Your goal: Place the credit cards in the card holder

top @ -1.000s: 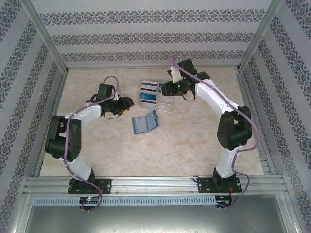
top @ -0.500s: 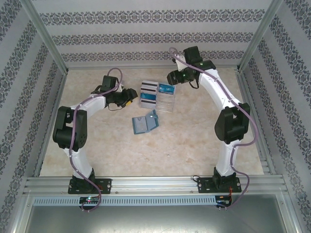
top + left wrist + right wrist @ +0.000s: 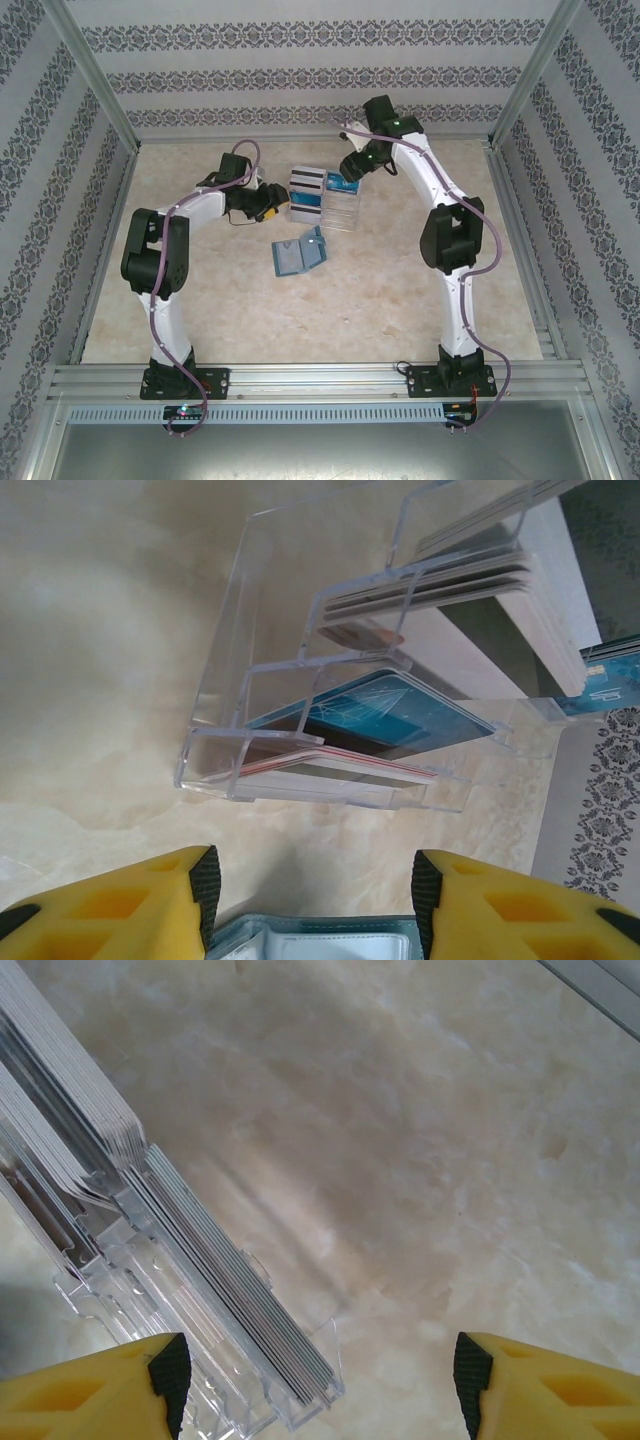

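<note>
Credit cards (image 3: 390,715) sit in the tiered slots of a clear plastic rack (image 3: 215,740), straight ahead of the left gripper (image 3: 316,890). A teal card with a dark stripe lies in a slot near the fingers, and white-grey stacks fill the slots beyond it. The left fingers (image 3: 120,910) are spread wide and pinch nothing. Low in the gap between them shows an edge of the card holder (image 3: 310,942), lying on the table.

From above, the card holder (image 3: 300,253) lies open on the table (image 3: 380,290), nearer the arm bases than the rack (image 3: 340,215) and apart from it. The left gripper (image 3: 270,203) is just beside the rack's left end, and the right gripper (image 3: 350,172) is over its far right corner.

In the right wrist view, the cards (image 3: 230,1290) stand on edge ahead of the finger on that view's left. The right gripper (image 3: 320,1370) has its fingers (image 3: 540,1390) spread wide, with the rack's end and its cards showing in the left part of the gap and bare table in the right.
</note>
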Tool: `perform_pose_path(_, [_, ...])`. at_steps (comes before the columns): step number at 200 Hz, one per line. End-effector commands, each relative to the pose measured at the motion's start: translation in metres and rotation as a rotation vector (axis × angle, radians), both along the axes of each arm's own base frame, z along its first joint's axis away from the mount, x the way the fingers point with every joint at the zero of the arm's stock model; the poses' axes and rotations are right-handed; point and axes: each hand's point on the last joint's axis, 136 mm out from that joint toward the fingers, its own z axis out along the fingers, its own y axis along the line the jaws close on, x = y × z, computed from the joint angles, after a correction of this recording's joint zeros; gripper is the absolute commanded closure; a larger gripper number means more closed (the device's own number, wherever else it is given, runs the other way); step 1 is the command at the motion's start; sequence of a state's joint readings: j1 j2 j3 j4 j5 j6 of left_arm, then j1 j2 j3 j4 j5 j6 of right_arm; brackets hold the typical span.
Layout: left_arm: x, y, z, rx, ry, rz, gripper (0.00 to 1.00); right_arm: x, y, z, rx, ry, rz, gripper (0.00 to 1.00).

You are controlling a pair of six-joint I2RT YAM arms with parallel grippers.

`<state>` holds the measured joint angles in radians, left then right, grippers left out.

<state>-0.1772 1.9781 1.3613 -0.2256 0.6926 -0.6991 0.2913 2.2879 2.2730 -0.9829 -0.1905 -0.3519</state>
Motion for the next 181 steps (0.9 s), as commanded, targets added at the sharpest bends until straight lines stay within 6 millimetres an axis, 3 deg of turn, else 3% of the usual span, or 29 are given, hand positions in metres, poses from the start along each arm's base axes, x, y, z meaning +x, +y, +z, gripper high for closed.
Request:
perform_pose_path(1, [-0.003,-0.008,0.001,-0.006,0.011,-0.041,0.45,-0.005,0.014,-0.004,-0.054,-0.004,0.085,0.28])
perform_pose_path(38, [-0.005,-0.01,-0.004,-0.001,0.024,-0.044,0.44,-0.005,0.02,-0.013,-0.056,0.011,0.108,0.28])
perform_pose_path(117, [-0.004,-0.016,-0.017,-0.008,0.048,-0.054,0.44,0.001,0.015,-0.036,-0.122,0.022,0.095,0.29])
perform_pose_path(181, [-0.006,-0.017,-0.019,-0.014,0.053,-0.052,0.44,0.011,0.011,-0.025,-0.136,-0.026,0.058,0.32])
